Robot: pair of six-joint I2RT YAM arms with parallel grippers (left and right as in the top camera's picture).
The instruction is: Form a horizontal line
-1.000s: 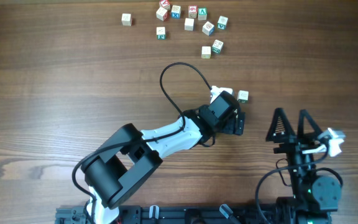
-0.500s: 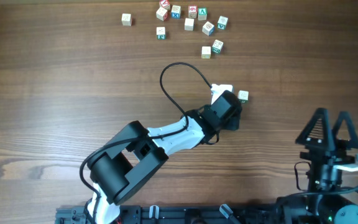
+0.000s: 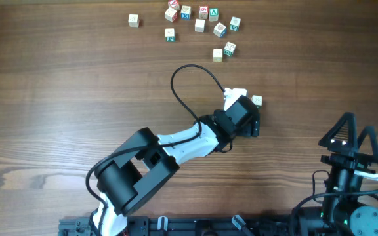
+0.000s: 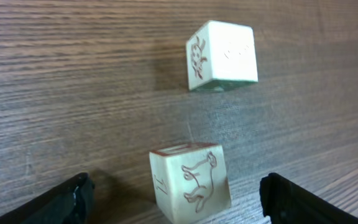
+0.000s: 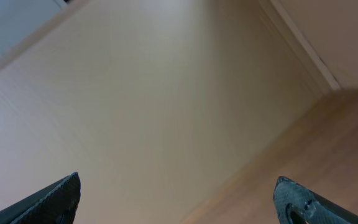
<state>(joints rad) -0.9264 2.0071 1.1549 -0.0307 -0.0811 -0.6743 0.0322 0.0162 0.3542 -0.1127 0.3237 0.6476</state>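
Left gripper [image 4: 182,198] open around one letter cube, line not yet formed

The left gripper is low over the wooden table [image 3: 58,98], and its two dark fingers [image 4: 73,198] are wide apart. Between them stands a pale wooden cube [image 4: 190,180], with a gap to each finger, so nothing is held. This cube shows a reddish animal drawing on one side and a red frame on its top. A second cube [image 4: 222,56] of the same kind stands further on, clearly apart from the first, also with an animal drawing on one side. These two do not touch, so there is no horizontal line here. The other scattered cubes [image 3: 200,25] lie loose at the far edge of the table, well apart from the arm. The right gripper [image 3: 359,123] is at the near right, fingers spread wide and empty; its wrist camera sees a pale wall and a brown wooden surface.
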